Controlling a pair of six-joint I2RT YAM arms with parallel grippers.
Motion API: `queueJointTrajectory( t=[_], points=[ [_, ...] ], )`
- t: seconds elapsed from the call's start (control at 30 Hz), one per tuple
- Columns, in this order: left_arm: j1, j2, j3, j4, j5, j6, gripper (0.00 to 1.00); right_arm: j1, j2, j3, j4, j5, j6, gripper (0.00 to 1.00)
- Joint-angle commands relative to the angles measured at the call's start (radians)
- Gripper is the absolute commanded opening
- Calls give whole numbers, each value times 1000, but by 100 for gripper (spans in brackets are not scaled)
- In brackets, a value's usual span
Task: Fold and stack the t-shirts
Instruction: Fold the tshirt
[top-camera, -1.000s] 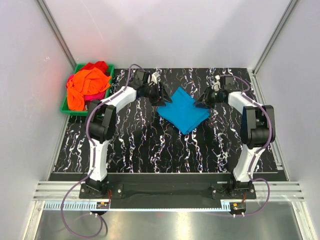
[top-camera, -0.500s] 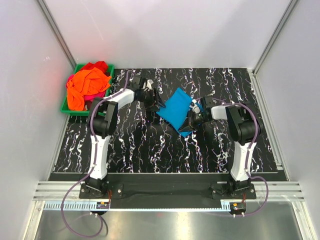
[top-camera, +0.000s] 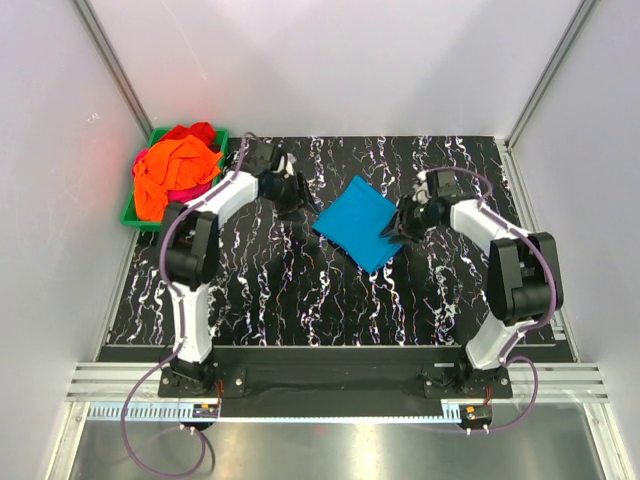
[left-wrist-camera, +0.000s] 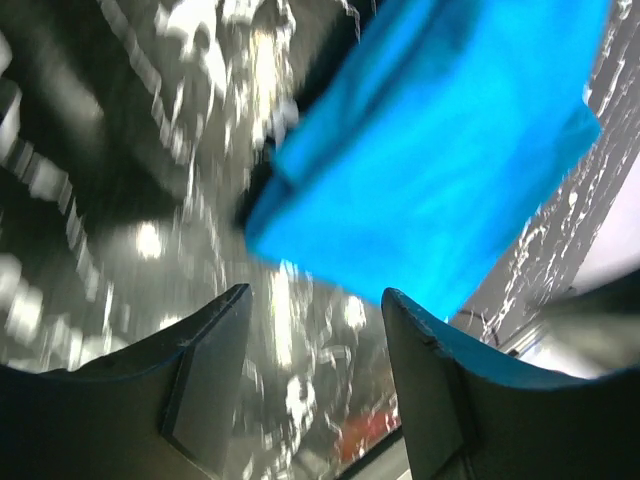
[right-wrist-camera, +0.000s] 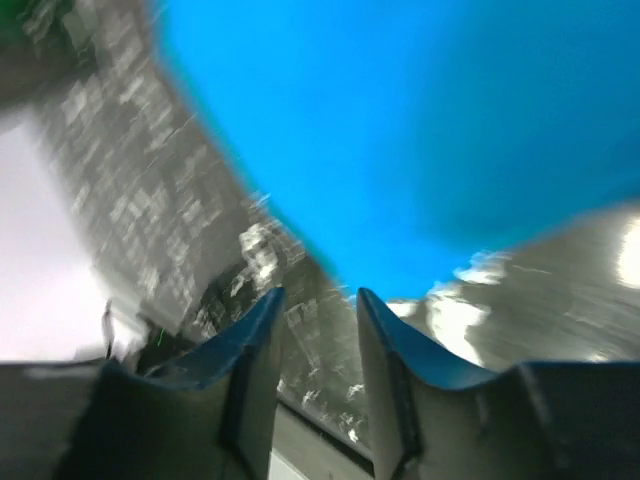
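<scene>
Top external view: folded turquoise-blue t-shirt (top-camera: 358, 222) flat on black marbled table (top-camera: 300, 300), between both grippers. Left gripper (top-camera: 303, 198) just beside shirt's left corner, jaws wide apart, empty. Right gripper (top-camera: 393, 226) at shirt's right edge, contact unclear. Right wrist view: jaws partly parted, nothing between. Orange t-shirt (top-camera: 165, 175), red t-shirt (top-camera: 197, 131), magenta t-shirt (top-camera: 196, 189) heaped in green bin (top-camera: 130, 213), far-left corner.

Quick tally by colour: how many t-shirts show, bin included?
Turquoise-blue t-shirt: 1
Orange t-shirt, in green bin: 1
Red t-shirt: 1
Magenta t-shirt: 1
Total: 4 visible; the pile may hide more.
</scene>
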Motion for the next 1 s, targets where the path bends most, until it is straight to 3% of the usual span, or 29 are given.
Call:
queueJointTrajectory(
  t=[0.0, 0.23, 0.37, 0.47, 0.57, 0.77, 0.97],
  points=[
    [5, -201, -67, -55, -103, 19, 60, -41, 21, 89, -207, 337, 70, 44],
    [5, -327, -202, -81, -151, 44, 60, -48, 95, 204, -272, 466, 169, 63],
    [5, -333, -199, -106, -156, 61, 60, -44, 179, 229, -269, 473, 161, 65],
    [9, -342, -196, -122, -159, 70, 60, -44, 204, 211, -212, 437, 111, 60],
    [11, -350, -200, -132, -162, 75, 60, -44, 209, 192, -141, 377, 45, 49],
    [11, -379, -243, -107, -133, 42, 60, -38, 219, 206, -16, 133, -162, 38],
    [9, -440, -320, -60, -99, -11, 59, -15, 279, 310, -165, -17, -380, 27]
  ],
)
